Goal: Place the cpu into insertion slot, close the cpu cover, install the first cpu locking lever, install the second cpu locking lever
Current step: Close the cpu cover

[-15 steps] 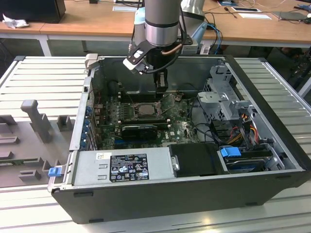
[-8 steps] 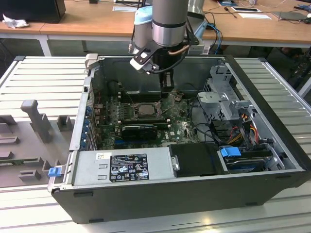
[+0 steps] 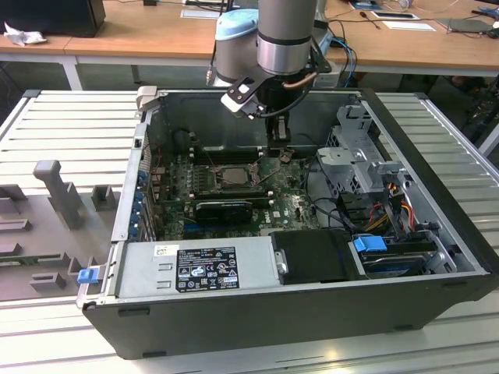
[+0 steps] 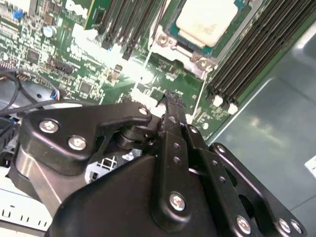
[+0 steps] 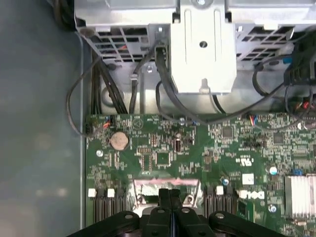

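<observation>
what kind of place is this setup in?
Probably a robotics lab or workshop: an open PC case on a slatted metal table, a robot arm over it, wooden desks behind.

The board (image 5: 163, 158) is green, speckled with small silver and black parts; the cpu (image 4: 207, 22) is pale silver-beige; the memory slots (image 4: 252, 59) are black, their end tabs (image 4: 217, 100) white; the gripper (image 4: 170, 101) is black with silver screws (image 4: 177, 201); the case (image 3: 273, 327) is dark grey; the table (image 3: 70, 125) is pale grey, ribbed in stripes; the clip (image 3: 88, 274) is blue.
</observation>
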Available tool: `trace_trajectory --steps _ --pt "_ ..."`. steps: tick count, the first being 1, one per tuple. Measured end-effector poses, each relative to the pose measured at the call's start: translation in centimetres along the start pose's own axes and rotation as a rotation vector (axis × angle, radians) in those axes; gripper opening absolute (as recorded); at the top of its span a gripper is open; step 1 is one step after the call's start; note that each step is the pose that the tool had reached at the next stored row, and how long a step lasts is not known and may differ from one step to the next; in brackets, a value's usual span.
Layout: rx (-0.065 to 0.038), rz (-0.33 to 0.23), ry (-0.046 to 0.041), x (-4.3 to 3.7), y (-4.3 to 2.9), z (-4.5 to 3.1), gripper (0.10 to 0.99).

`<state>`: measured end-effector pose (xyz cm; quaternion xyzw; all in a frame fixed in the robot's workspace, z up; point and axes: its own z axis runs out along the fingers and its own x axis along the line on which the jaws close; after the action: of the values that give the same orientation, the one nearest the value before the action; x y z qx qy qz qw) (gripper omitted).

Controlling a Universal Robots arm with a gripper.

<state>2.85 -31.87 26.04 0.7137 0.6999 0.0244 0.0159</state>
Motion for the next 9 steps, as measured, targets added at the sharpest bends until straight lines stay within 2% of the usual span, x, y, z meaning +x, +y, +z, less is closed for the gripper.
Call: trace_trajectory --steps 7,9 --pt "0.001 0.000 -0.0002 0.01 1.07 0.08 0.106" --pt "0.002 0.000 -0.0002 0.03 1.57 0.11 0.106"
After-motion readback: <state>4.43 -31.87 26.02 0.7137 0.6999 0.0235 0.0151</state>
